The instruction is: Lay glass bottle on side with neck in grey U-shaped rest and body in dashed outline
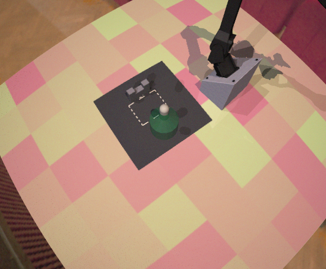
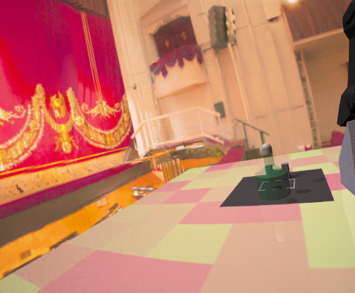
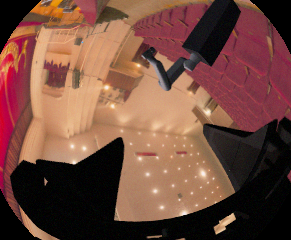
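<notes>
Wrist view's open claw [image 3: 165,135] is well apart from the bottle [image 1: 164,124] [image 2: 272,185].

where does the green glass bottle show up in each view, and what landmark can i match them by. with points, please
Top: the green glass bottle [image 1: 164,124] [image 2: 272,184] stands upright just right of and above picture centre, on the dark mat [image 1: 140,147] [image 2: 313,185].
Exterior: right of centre, below mid-height, upright on that mat.
Wrist: not in it.
Shared landmark: the dark mat, in top and exterior only; the wrist view shows neither.
</notes>
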Controlling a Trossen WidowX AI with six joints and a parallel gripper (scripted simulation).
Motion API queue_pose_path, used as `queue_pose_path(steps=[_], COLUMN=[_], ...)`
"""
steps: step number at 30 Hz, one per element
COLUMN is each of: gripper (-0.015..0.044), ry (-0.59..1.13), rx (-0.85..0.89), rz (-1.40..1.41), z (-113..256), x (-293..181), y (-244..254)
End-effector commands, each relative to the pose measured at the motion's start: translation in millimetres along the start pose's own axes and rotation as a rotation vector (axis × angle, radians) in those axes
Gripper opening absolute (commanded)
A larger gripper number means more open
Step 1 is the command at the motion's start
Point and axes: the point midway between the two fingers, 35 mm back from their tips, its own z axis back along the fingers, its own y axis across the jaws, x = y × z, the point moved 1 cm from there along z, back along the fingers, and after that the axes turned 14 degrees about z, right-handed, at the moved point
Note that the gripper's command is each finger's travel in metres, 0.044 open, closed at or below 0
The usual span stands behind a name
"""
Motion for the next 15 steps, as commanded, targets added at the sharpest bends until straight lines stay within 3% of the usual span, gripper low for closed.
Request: queue_pose_path(steps=[1,8,15], gripper=[0.0426,0.044,0.044], ry=[-0.007,-0.246,-0.588], rx=[0.003,0.048,-0.046], rz=[0.01,0.319,0.716], z=[0.3,19.6,71.9], x=[2.3,72.6,166.3], y=[2.0,57.0,117.8])
